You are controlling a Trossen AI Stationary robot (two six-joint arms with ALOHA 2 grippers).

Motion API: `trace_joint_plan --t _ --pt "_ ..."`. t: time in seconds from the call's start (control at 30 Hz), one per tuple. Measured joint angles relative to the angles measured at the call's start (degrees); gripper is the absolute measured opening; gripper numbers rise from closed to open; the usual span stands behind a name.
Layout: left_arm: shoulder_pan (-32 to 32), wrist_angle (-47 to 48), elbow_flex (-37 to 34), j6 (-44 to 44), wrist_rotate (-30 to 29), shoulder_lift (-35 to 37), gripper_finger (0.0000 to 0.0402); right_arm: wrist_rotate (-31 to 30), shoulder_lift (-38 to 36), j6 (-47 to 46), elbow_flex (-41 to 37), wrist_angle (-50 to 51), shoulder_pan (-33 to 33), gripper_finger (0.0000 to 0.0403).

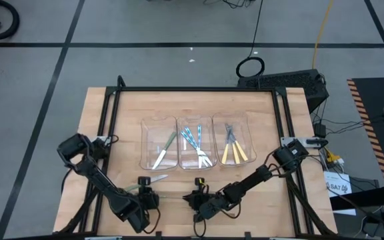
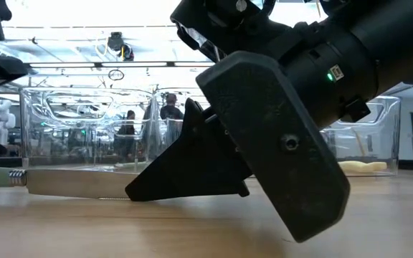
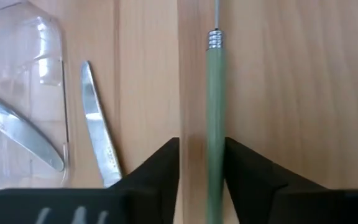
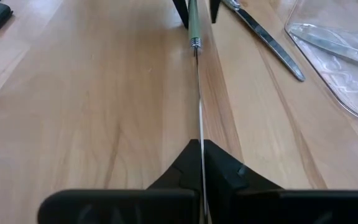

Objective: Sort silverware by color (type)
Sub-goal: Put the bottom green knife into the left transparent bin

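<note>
A green-handled knife [image 1: 172, 197] stretches level between my two grippers near the table's near edge. Its handle [image 3: 215, 112] points toward my left gripper [image 1: 149, 199], and its blade [image 2: 70, 183] shows broadside in the low view. My left gripper [image 3: 202, 168] is open, with one finger on each side of the handle and bare wood showing beside it. My right gripper [image 1: 193, 199] is shut on the blade. A second knife [image 1: 157, 178] lies flat on the table just beyond them. My left gripper stands around the handle [image 3: 215, 155], which lies close to one finger [image 3: 247, 180]; I cannot tell whether they touch. My right gripper pinches the blade [image 4: 200, 134] between its two fingers, which slant down toward the table's left, along the knife. The blade stands on edge, close over the table.
Three clear bins stand in a row at mid-table: the left one [image 1: 145, 133] holds a green-handled piece, the middle one [image 1: 180, 130] blue-handled pieces, the right one [image 1: 249, 130] yellow-handled pieces. Two small dark shapes just beyond the fingers are my wrist cameras. Bare wood lies on either side.
</note>
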State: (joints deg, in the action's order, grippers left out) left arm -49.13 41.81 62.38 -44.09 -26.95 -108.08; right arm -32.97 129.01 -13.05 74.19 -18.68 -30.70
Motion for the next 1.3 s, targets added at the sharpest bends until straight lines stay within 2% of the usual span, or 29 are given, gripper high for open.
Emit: trace_joint_plan --t 0.17,0.3,0.5,0.6,0.73,0.93,1.1,1.3 --pt "0.53 -0.30 0.27 0.27 0.44 -1.79 0.0079 0.02 0.02 0.02 -0.04 -0.23 0.00 0.0001" --pt "0.36 -0.46 0.21 0.51 -1.37 -1.82 0.0039 -0.02 0.01 0.04 -0.05 -0.20 0.00 0.0010" --pt "-0.05 -0.20 0.09 -0.69 -2.02 -1.37 0.0037 0.22 -2.69 0.00 -0.21 2.83 -0.69 0.0056" --pt "-0.52 -0.03 -0.16 -1.16 -2.01 -0.29 0.0037 -0.08 -5.58 -2.41 -0.34 8.52 -1.88 0.0085" --pt "-1.06 0.37 -0.26 -1.49 -1.71 3.07 0.0037 -1.36 -10.67 -9.77 -0.26 21.36 -4.13 0.0117" --pt "-1.14 0.56 -0.21 -1.48 -2.27 9.85 0.0037 -2.27 -15.76 -21.87 -0.24 38.91 -8.95 0.0134" --pt "-0.67 0.37 -0.14 -2.79 -6.83 16.51 0.0037 -9.08 -15.75 -29.90 -0.36 43.36 -15.69 0.0129" --pt "-0.67 0.04 -0.08 -0.43 -17.74 23.30 0.0037 -18.28 -15.74 -35.36 -0.66 43.39 -22.67 0.0123"
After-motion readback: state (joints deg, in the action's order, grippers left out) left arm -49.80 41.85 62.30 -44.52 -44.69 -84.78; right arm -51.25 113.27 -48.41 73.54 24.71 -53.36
